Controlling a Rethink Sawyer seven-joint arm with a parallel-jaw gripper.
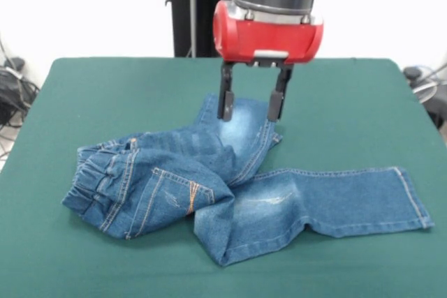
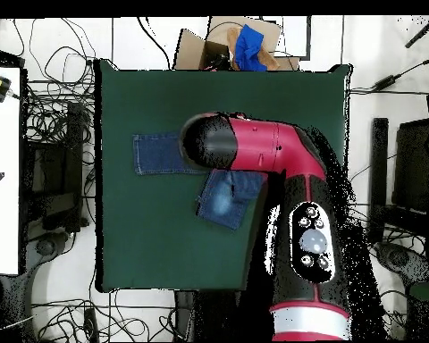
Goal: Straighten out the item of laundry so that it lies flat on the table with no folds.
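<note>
The item of laundry (image 1: 230,186), small blue denim jeans, lies crumpled in the middle of the green table (image 1: 105,88). The waistband is bunched at the left. One leg stretches flat to the right, and the other is folded up toward the far side. My gripper (image 1: 251,108) hangs open high over the flat leg's inner end. The tips do not touch the cloth. In the overhead view the arm (image 2: 254,147) hides the gripper and covers much of the jeans (image 2: 160,154).
Green table cloth (image 2: 147,241) shows on all sides of the jeans. Beyond the table's top edge in the overhead view stands a cardboard box (image 2: 200,45) with blue cloth inside. Cables (image 2: 57,89) lie on the floor around the table.
</note>
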